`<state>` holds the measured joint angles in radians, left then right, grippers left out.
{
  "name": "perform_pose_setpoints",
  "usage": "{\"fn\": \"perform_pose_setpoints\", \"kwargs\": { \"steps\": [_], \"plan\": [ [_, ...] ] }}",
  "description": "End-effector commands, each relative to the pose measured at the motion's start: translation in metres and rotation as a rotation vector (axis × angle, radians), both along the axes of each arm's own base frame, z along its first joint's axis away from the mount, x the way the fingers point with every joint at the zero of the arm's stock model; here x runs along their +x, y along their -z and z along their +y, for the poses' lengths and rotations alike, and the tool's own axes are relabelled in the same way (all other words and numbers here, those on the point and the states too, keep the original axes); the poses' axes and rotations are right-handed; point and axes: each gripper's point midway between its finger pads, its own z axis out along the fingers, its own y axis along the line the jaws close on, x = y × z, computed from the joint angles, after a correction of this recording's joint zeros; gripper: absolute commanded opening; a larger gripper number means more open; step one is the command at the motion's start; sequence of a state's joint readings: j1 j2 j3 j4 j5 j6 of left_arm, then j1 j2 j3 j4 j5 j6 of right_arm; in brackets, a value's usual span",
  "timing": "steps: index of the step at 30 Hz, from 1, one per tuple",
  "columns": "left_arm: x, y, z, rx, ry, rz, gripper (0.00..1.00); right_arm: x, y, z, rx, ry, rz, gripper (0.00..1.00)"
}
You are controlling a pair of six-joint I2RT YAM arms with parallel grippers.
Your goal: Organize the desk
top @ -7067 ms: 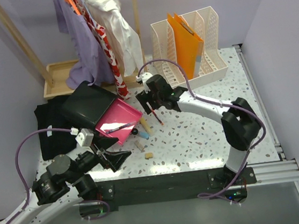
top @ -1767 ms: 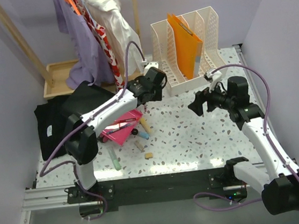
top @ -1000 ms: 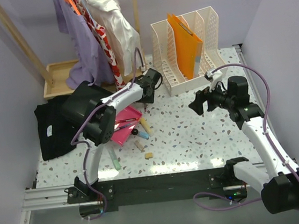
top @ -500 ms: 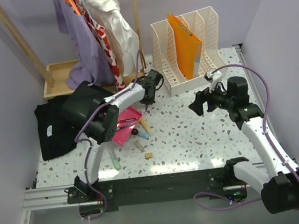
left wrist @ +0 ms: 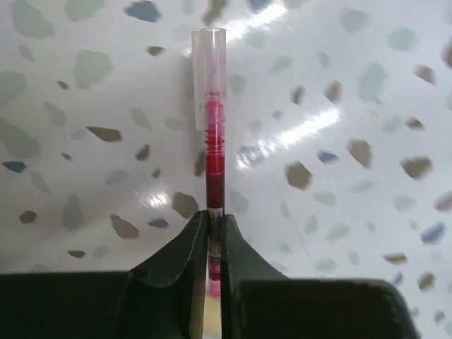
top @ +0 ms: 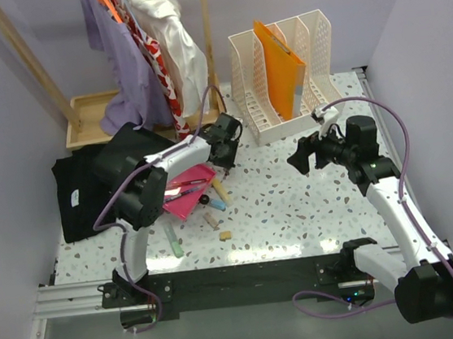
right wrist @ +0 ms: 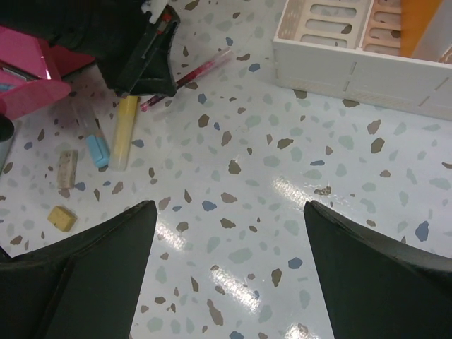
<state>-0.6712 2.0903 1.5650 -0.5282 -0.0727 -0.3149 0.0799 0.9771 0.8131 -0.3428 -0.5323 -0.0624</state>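
The desk [top: 297, 210] is a white speckled top. A red pen with a clear cap [left wrist: 211, 127] points away from my left gripper [left wrist: 212, 220], whose jaws are shut on its lower barrel. From above, the left gripper [top: 226, 151] sits low over the desk in front of the file organizer. The right wrist view shows the same red pen [right wrist: 194, 73] sticking out of the left gripper [right wrist: 152, 67], close to the desk [right wrist: 282, 176]. My right gripper [right wrist: 229, 205] hangs open and empty over bare desk; from above, the right gripper [top: 300, 158] is right of centre.
A white file organizer [top: 287, 89] with an orange folder [top: 284, 61] stands at the back. A pink tray [top: 182, 192], a black bin [top: 131, 156] and a black cloth [top: 78, 198] lie left. A yellow marker [right wrist: 123, 131], a blue eraser [right wrist: 97, 150] and small blocks [right wrist: 61, 218] lie near the front.
My left gripper's jaws have closed onto the red pen, and the left arm's elbow has shifted. The right arm has moved up and to the right, open.
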Motion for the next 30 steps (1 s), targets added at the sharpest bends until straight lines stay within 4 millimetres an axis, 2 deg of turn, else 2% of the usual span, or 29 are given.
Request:
{"fn": "perform_pose_setpoints", "kwargs": {
  "steps": [1,2,3,4,5,7,8,9,10,11,12,13,15,16,23,26,30],
  "plan": [
    [-0.016,-0.078,-0.036,-0.215,0.215,-0.123,0.0,0.007,-0.009,-0.004,0.002,0.026,-0.042,0.9],
    [-0.022,-0.096,-0.04,-0.251,0.248,-0.152,0.0,0.007,-0.009,-0.005,0.002,0.028,-0.042,0.9],
    [-0.027,-0.103,-0.041,-0.269,0.279,-0.165,0.0,0.007,-0.009,-0.005,0.002,0.028,-0.042,0.9],
    [-0.038,-0.102,-0.041,-0.294,0.311,-0.144,0.0,0.007,-0.009,-0.005,0.002,0.03,-0.044,0.9],
    [-0.043,-0.12,-0.043,-0.328,0.334,-0.177,0.0,0.007,-0.009,-0.006,0.003,0.03,-0.045,0.9],
    [-0.059,-0.124,-0.042,-0.362,0.38,-0.164,0.0,0.007,-0.009,-0.006,0.004,0.031,-0.045,0.9],
    [-0.066,-0.139,-0.041,-0.388,0.402,-0.189,0.0,0.007,-0.009,-0.006,0.004,0.03,-0.044,0.9],
    [-0.071,-0.144,-0.04,-0.397,0.428,-0.203,0.0,0.007,-0.008,-0.007,0.003,0.032,-0.044,0.9],
    [-0.079,-0.142,-0.036,-0.398,0.441,-0.2,0.0,0.007,-0.008,-0.007,0.003,0.031,-0.043,0.89],
    [-0.084,-0.158,-0.034,-0.414,0.459,-0.241,0.0,0.007,-0.008,-0.007,0.003,0.033,-0.044,0.9],
    [-0.09,-0.155,-0.029,-0.397,0.487,-0.256,0.0,0.008,-0.008,-0.007,0.004,0.033,-0.044,0.9],
    [-0.095,-0.171,-0.025,-0.406,0.507,-0.303,0.0,0.008,-0.008,-0.007,0.004,0.033,-0.044,0.89],
    [-0.105,-0.175,-0.019,-0.38,0.555,-0.345,0.0,0.008,-0.007,-0.007,0.005,0.032,-0.043,0.9],
    [-0.109,-0.187,-0.011,-0.37,0.573,-0.385,0.0,0.008,-0.007,-0.008,0.005,0.033,-0.043,0.9],
    [-0.121,-0.214,0.033,-0.216,0.627,-0.542,0.0,0.009,-0.005,-0.009,0.002,0.034,-0.038,0.9],
    [-0.116,-0.212,0.061,-0.08,0.619,-0.601,0.0,0.009,-0.004,-0.009,0.001,0.035,-0.035,0.9],
    [-0.103,-0.193,0.113,0.212,0.568,-0.644,0.0,0.01,-0.003,-0.011,0.002,0.039,-0.037,0.9]
  ]
}}
